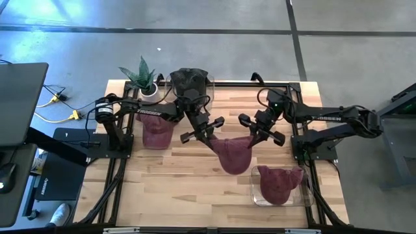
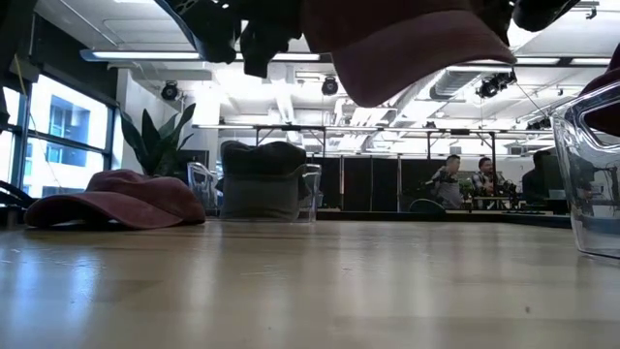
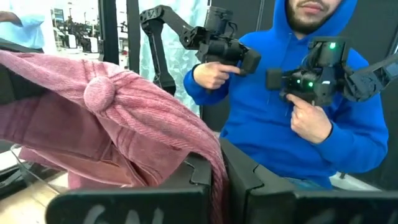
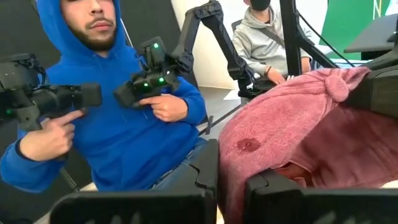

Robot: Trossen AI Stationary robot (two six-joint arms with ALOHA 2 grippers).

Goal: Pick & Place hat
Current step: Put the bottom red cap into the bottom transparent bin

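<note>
Table: a pale wooden table (image 1: 169, 188) bears everything; its middle is bare, and the held hat hangs above that patch.
Arms: the left arm reaches in from the plant side, the right arm from the opposite side, and they meet over the table's centre.
Clear bin: a transparent bin (image 1: 257, 195) sits at the table's near right corner with a maroon hat (image 1: 278, 182) already lying in it, so I judge it the drop place.
Dark hat: a grey-black hat (image 1: 188, 80) rests on a clear container at the far edge, beside the potted plant (image 1: 144, 76).
Spare hat: another maroon hat (image 1: 156, 132) lies flat on the table under the left arm.
Held hat: the maroon cap (image 1: 232, 153) is lifted off the wood, stretched between both grippers.
Left gripper: left gripper (image 1: 209, 134) is clenched on the cap's fabric.
Right gripper: right gripper (image 1: 253, 136) is pinched on the opposite edge.
Doing it well: move both arms together towards the bin, keep the cloth taut, and clear the bin's wall before lowering.
</note>
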